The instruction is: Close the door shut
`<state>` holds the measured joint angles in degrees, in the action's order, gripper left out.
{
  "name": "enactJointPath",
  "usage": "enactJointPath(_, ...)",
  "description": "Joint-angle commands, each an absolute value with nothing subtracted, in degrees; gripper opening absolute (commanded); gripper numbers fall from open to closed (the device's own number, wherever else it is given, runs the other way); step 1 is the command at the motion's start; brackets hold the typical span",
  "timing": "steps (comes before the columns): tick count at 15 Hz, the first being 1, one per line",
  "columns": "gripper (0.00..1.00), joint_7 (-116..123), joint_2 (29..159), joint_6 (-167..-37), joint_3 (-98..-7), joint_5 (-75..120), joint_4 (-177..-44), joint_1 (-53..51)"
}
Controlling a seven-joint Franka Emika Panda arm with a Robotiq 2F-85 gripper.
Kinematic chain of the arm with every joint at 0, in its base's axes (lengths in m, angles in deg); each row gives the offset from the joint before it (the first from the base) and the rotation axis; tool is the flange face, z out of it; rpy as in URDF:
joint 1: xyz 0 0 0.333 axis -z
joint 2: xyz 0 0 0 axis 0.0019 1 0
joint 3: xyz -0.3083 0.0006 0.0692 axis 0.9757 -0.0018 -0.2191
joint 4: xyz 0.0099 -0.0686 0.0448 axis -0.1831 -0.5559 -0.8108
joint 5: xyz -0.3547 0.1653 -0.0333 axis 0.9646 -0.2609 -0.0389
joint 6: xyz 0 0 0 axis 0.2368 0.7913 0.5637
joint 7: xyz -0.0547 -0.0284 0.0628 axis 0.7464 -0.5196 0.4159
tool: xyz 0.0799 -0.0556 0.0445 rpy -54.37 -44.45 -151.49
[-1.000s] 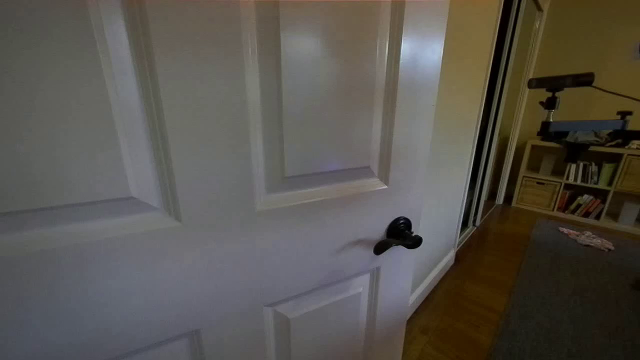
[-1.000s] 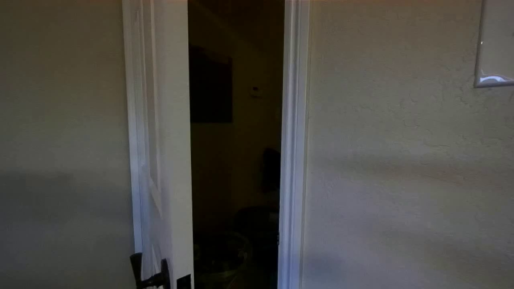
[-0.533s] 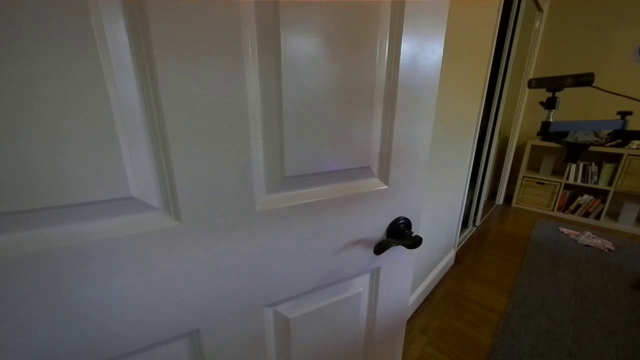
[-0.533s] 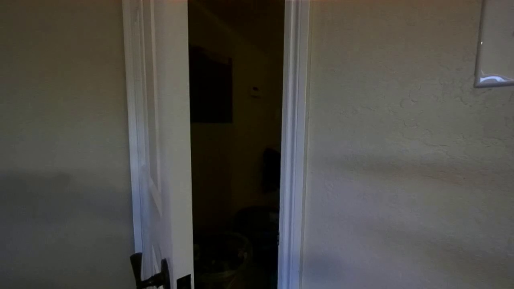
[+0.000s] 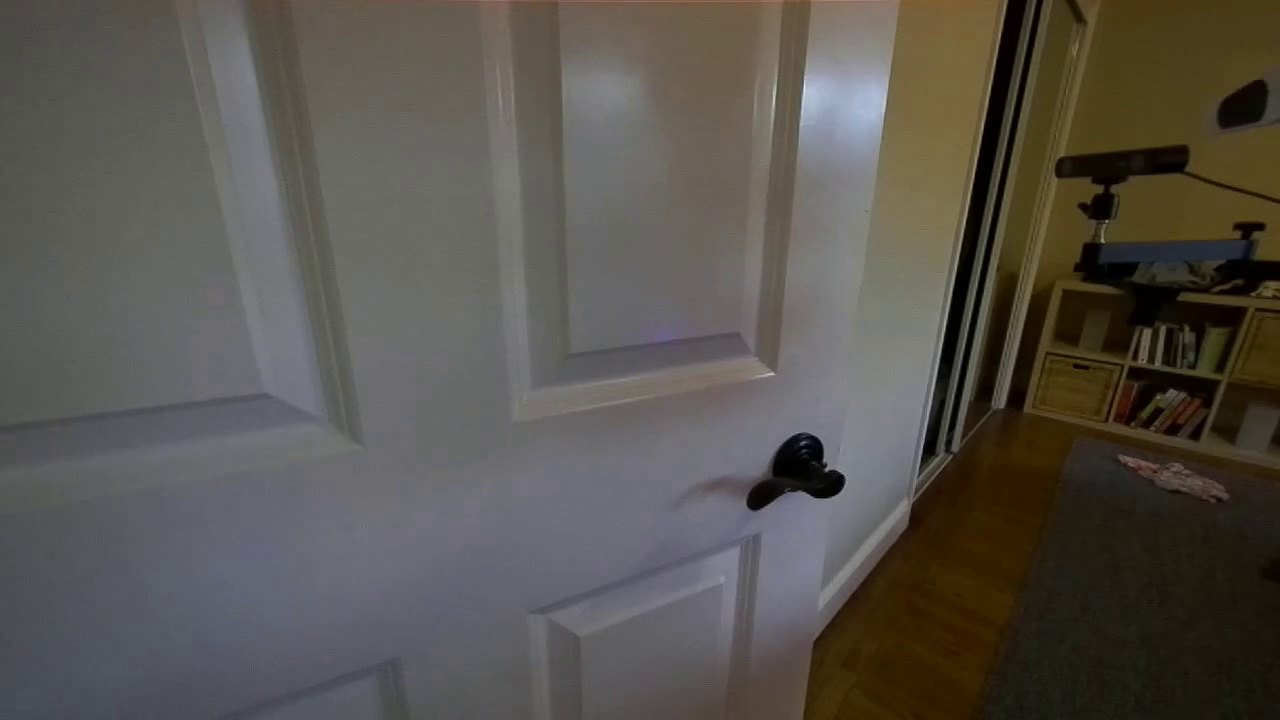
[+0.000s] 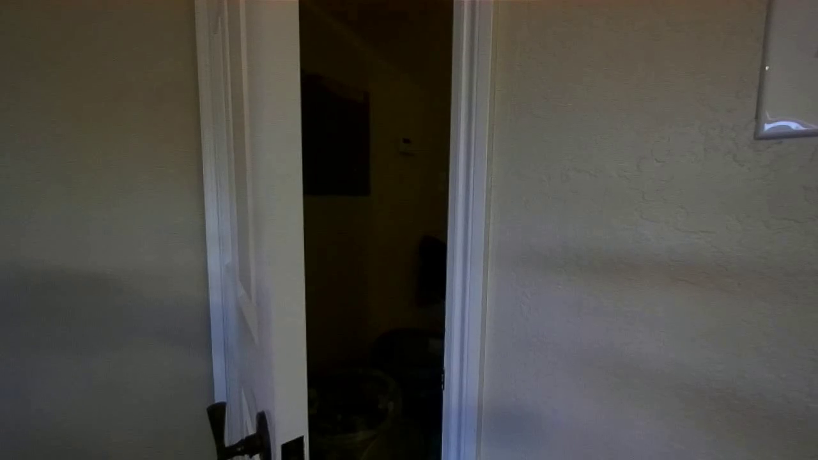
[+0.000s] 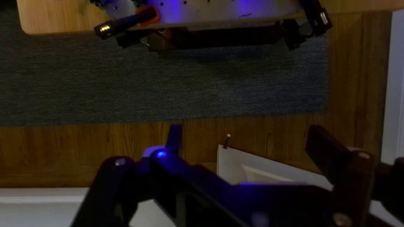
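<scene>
The white panelled door point(image 5: 430, 480) fills most of an exterior view, with its black lever handle point(image 5: 800, 475) near the free edge. In an exterior view the door point(image 6: 281, 255) stands ajar, with a dark gap between its edge and the white frame point(image 6: 470, 255). The handle point(image 6: 239, 434) shows at the bottom there. In the wrist view my gripper point(image 7: 245, 129) is open, its fingers wide apart with nothing between them. A lower corner of the door point(image 7: 232, 160) shows beyond and below the gap between the fingers; no contact shows. The gripper itself is out of both exterior views.
A white arm part point(image 5: 1245, 105) shows at the right edge of an exterior view. Behind are a camera on a stand point(image 5: 1125, 165) and a shelf with books point(image 5: 1180, 370). A wooden base with a metal plate point(image 7: 214, 12) and clamps lies atop the wrist view, over a grey rug point(image 7: 189, 85).
The white arm part has come into an exterior view from the right edge. The door and its handle have not moved.
</scene>
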<state>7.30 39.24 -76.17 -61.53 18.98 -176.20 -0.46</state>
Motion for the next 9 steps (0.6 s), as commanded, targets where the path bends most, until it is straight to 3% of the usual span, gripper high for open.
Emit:
enactJointPath(1,1.0,14.73,50.06,-84.04,-63.48,20.51,-170.83,1.85)
enactJointPath(8,1.0,39.09,63.52,-88.57,-66.02,18.99,-161.83,2.49)
enactJointPath(9,1.0,33.29,60.83,-87.96,-64.31,19.19,-164.0,1.27)
